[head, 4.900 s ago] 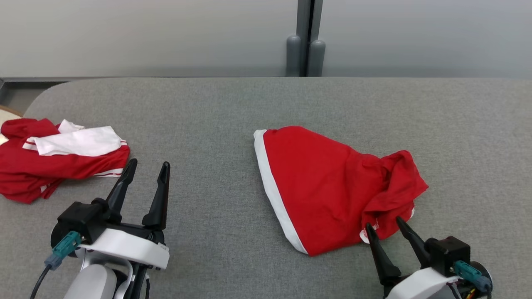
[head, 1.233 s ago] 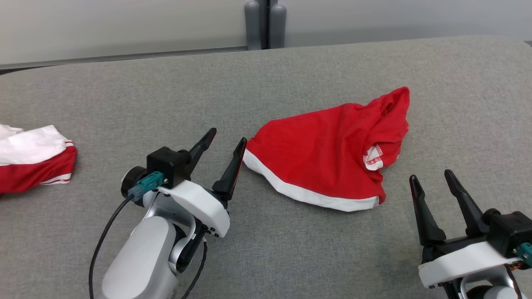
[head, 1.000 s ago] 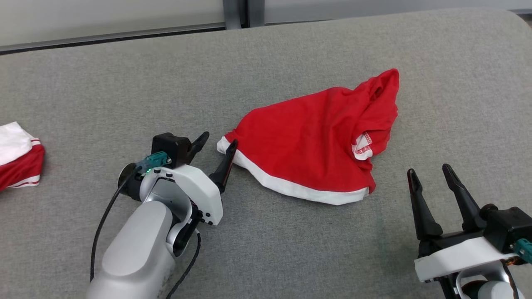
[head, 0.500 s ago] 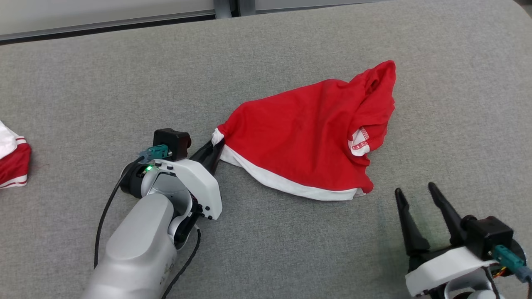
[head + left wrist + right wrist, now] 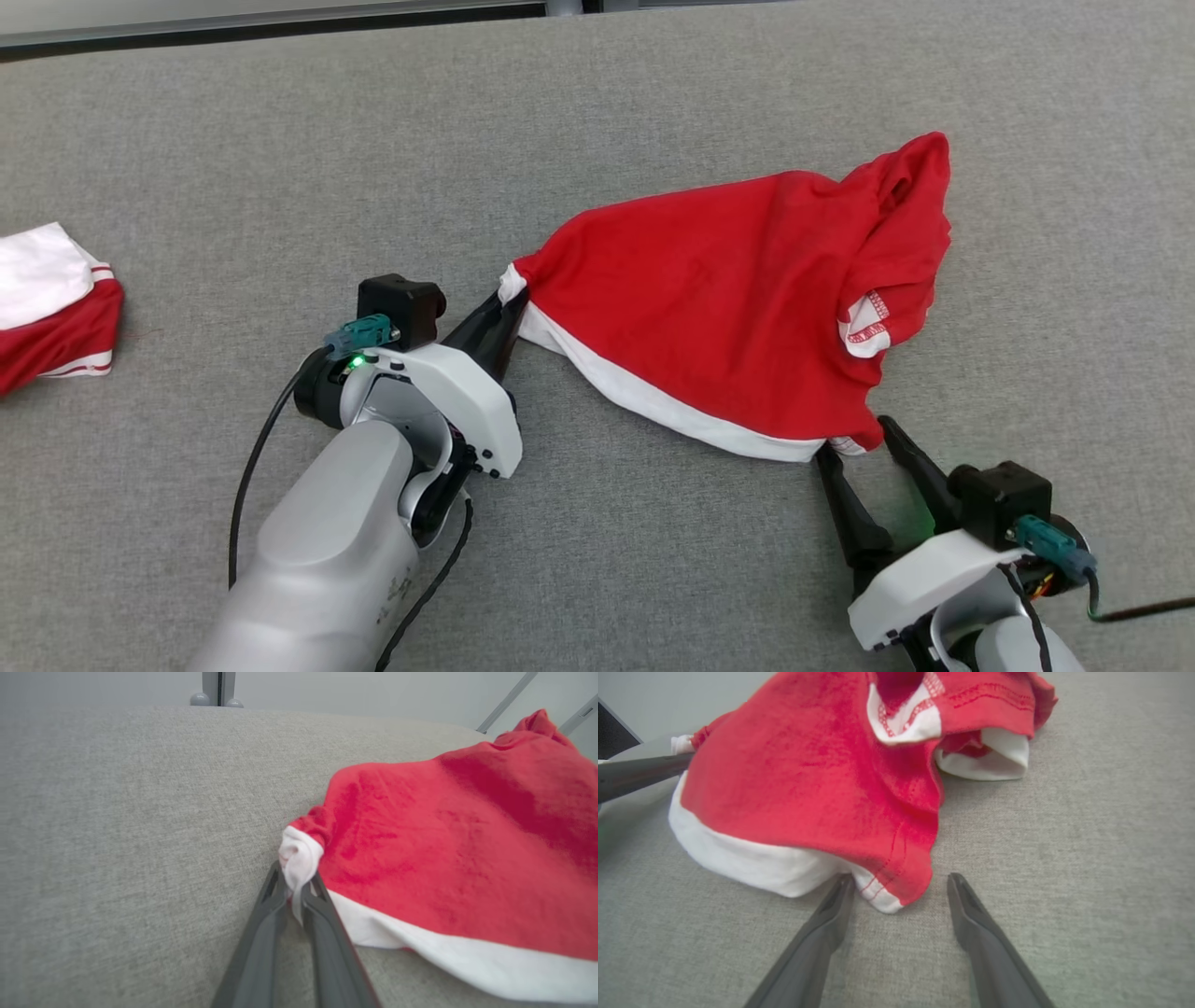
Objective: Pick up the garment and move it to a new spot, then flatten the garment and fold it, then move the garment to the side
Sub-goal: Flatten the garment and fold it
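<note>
Across the grey table (image 5: 653,93) the red garment (image 5: 738,280) stretches left to right.

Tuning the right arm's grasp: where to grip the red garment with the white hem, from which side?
Probably the near white hem corner of the red garment, lying on the grey fabric surface between the open right gripper's fingers. Slide in from the robot's side; the left gripper pinches the other end.

Lab-like room, grey fabric-topped table (image 5: 653,93)
</note>
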`<state>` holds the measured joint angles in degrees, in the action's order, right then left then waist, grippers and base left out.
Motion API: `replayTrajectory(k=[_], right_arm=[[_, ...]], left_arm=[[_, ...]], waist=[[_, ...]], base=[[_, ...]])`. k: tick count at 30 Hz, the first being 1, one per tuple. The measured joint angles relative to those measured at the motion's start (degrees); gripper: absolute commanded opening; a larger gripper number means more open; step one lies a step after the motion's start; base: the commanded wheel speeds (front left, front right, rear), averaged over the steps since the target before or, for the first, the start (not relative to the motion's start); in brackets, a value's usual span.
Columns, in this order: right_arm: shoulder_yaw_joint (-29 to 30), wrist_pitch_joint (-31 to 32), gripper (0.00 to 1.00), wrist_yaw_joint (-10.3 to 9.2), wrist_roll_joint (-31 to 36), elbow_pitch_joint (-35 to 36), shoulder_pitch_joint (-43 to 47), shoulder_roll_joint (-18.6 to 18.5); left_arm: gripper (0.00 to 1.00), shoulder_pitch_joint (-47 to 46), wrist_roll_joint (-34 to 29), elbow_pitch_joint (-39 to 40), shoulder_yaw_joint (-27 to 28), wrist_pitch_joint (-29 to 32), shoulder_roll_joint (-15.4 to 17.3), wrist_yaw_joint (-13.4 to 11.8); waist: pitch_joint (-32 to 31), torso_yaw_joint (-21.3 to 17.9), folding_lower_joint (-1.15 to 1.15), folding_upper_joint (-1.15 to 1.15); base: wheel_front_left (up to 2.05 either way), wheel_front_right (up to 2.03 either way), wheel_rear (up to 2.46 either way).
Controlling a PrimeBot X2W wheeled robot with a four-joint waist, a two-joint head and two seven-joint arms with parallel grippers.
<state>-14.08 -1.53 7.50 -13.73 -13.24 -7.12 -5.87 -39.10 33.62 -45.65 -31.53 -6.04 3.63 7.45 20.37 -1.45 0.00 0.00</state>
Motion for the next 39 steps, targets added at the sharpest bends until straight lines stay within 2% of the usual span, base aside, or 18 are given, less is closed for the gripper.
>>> replayTrajectory(k=[1,2,3,4,5,9,15,19,25,34,39], right_arm=[[-0.3,-0.2,1.0,0.0,-0.3,-0.6,-0.6,-0.1],[-0.7,-0.2,0.8,-0.01,-0.6,-1.3,-1.2,-0.2],[-0.9,-0.5,0.47,-0.01,-0.6,-1.7,-1.5,-0.3],[-0.9,-1.1,0.28,-0.01,-1.0,-2.2,-1.8,-0.3],[-1.0,-1.5,0.0,-0.01,-1.2,-2.5,-2.1,-0.4],[-1.3,-3.7,0.0,0.0,-1.7,-2.4,-2.3,-0.9],[0.6,-5.8,0.0,0.0,-1.4,3.6,-2.3,-3.0],[2.3,-5.1,0.0,0.01,0.1,10.6,-2.4,-4.4],[5.8,-1.1,0.0,0.08,2.4,21.4,-5.1,-7.2],[11.9,4.2,0.0,0.12,3.0,32.0,-8.7,-10.7],[13.7,5.7,0.0,0.15,1.9,34.1,-8.8,-11.5]], left_arm=[[0.0,-0.2,0.3,0.0,-0.2,-0.4,-0.1,0.0],[0.0,-0.2,0.3,-0.1,-0.4,-0.9,-0.1,0.0],[0.0,-0.2,0.6,-0.2,-0.5,-1.3,-0.1,0.0],[0.0,-0.2,1.1,-0.3,-0.6,-1.9,-0.1,0.0],[0.0,-0.2,1.2,-0.3,-0.6,-2.7,0.0,0.0],[0.0,0.1,2.3,0.1,0.2,-5.6,0.7,0.0],[0.0,3.5,3.5,5.9,4.2,-8.4,2.6,-1.0],[0.0,5.4,2.3,13.6,5.7,-8.7,4.2,-2.5],[0.0,7.9,0.4,28.4,8.4,-8.9,7.2,-6.3],[0.0,10.9,-1.9,49.0,9.2,-2.7,12.4,-11.7],[0.0,12.3,-1.8,55.5,9.3,0.3,13.9,-13.1]], waist=[[0.1,0.2,0.0,0.0],[0.3,0.4,0.0,0.0],[0.4,0.6,0.0,0.0],[0.4,0.7,0.0,0.0],[0.5,0.8,0.0,0.0],[0.2,0.8,0.0,0.0],[-1.1,0.7,0.0,0.0],[-2.3,1.3,0.0,0.0],[-4.6,2.0,0.0,0.0],[-10.7,2.9,0.0,0.0],[-12.8,3.4,0.0,0.0]], base=[[0.0,0.0,0.0],[0.0,0.0,0.0],[0.0,0.0,0.0],[0.0,0.0,0.0],[0.0,0.0,0.0],[0.0,0.0,0.0],[0.0,0.0,0.0],[0.0,0.0,0.0],[0.0,0.0,0.0],[0.0,0.0,0.0],[0.0,0.0,0.0]])
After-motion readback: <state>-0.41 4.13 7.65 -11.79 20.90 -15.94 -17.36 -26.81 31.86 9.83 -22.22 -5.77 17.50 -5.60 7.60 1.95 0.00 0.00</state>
